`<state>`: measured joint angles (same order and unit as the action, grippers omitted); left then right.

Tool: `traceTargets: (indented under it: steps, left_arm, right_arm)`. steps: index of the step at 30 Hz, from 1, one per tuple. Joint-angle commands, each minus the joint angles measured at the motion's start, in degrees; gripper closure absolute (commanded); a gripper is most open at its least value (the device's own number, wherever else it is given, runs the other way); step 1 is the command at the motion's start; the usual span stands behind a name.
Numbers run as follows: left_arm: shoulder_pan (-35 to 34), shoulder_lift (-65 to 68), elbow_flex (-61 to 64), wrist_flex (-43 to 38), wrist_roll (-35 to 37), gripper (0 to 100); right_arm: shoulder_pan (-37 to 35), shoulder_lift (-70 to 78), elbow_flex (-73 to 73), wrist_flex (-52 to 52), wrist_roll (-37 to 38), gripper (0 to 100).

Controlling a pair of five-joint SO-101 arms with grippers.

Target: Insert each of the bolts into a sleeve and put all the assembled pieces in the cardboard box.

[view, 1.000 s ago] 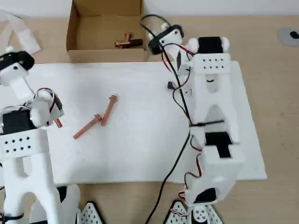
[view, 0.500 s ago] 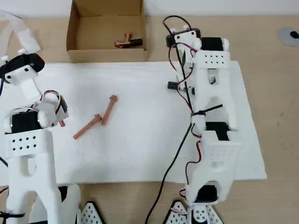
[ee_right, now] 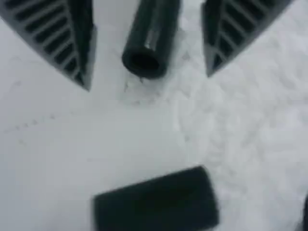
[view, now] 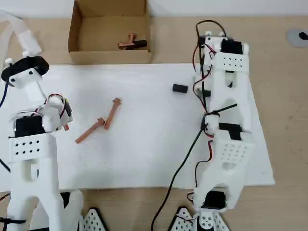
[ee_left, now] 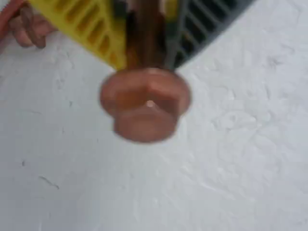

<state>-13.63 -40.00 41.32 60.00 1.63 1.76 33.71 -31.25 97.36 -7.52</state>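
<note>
Held bolt: copper, hex head with flange, head toward the left wrist camera. Left jaws (one yellow, one dark) pinch its shank just behind the head. From above, the held bolt is at the left arm, over the left part of the mat.

Loose bolts: two, copper, lying flat on the mat. One lies steeply angled. The other lies more slantwise, its head just beside the first one's tip.

Sleeve: black tube lying on the mat between the right jaws, open end toward the right wrist camera. Right jaws are spread, with a gap on each side of the sleeve. Second sleeve lies crosswise on the mat near it.

From above, one black sleeve lies on the mat just beside the right arm. I cannot tell which of the two it is.

Box: brown cardboard, open top, just beyond the mat's far edge. Copper and dark parts lie inside toward its right wall; number of parts unclear.

Surface: white, finely pitted mat on a light wood table. Grey disc sits at the table's far right.
</note>
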Motion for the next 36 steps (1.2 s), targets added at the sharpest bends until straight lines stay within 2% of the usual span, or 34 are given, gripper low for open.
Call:
traceTargets:
  steps: [1,10,17,23,30,36]
  left_arm:
    - [0.79,-1.80,-0.26,-1.23,-0.35,99]
    - [0.79,-1.80,-0.18,-1.05,-0.35,99]
    - [0.79,-1.80,-0.18,-0.97,-0.35,99]
    - [0.79,-1.80,-0.18,-1.05,-0.35,99]
    - [0.79,-1.71,-0.18,-1.23,-0.35,99]
    - [1.23,-1.71,-0.18,-1.23,-0.09,99]
  right_arm:
    - [0.84,0.75,-1.63,3.08,5.63,81.1]
    - [4.79,0.84,4.79,3.78,1.67,81.1]
    - [1.45,-0.04,7.96,3.43,1.41,81.1]
    - [-0.40,-16.40,10.59,3.87,1.49,81.1]
    - [0.48,-40.31,24.84,1.85,8.88,81.1]
    - [2.24,-48.04,46.99,-13.27,8.88,81.1]
